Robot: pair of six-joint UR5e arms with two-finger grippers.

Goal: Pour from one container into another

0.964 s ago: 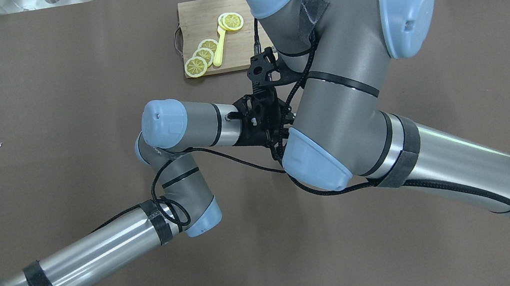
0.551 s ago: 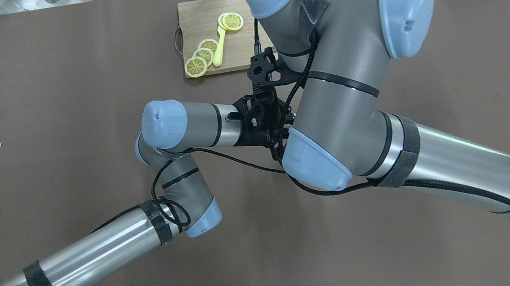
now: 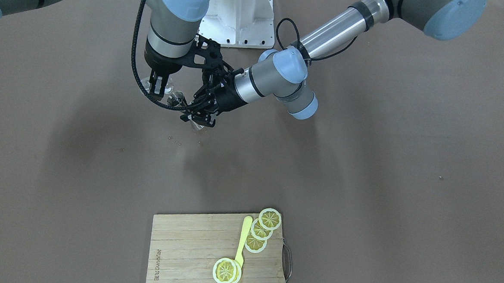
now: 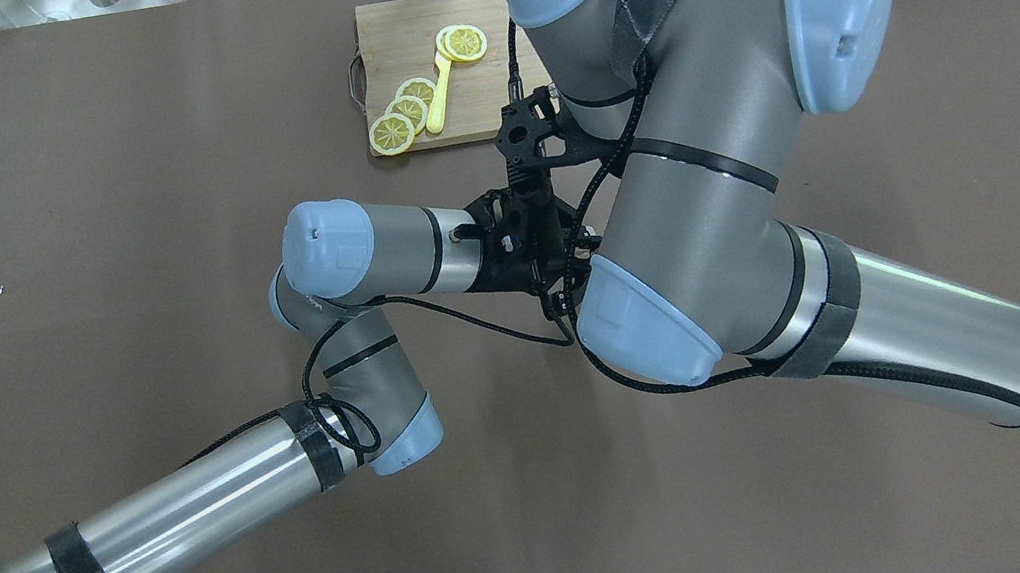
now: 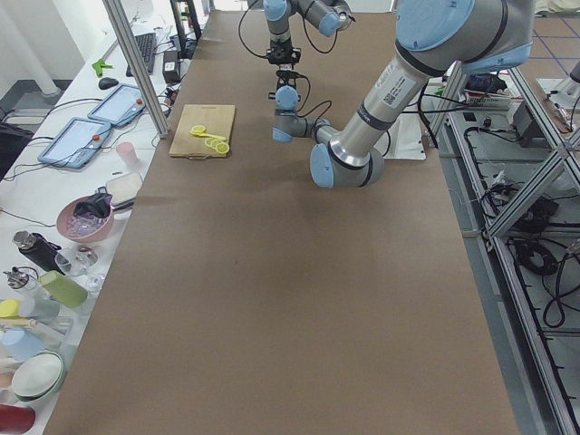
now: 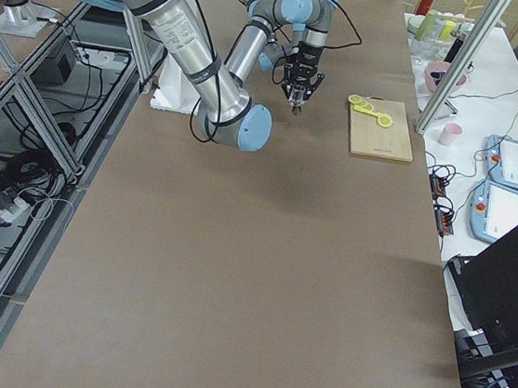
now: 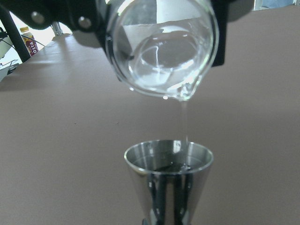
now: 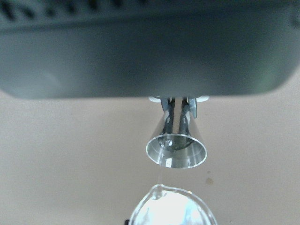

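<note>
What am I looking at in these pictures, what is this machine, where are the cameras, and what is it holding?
These are two robot arms at a brown table, each ending in a two-finger gripper. One camera faces the robot from across the table, one looks down from behind it, one stands at each table end, and one sits on each wrist. The right gripper holds a clear glass cup tipped over. A thin stream runs from its spout into a metal jigger, which the left gripper holds upright below. Farther from the robot lies a wooden cutting board with lemon slices and a yellow spoon.
</note>
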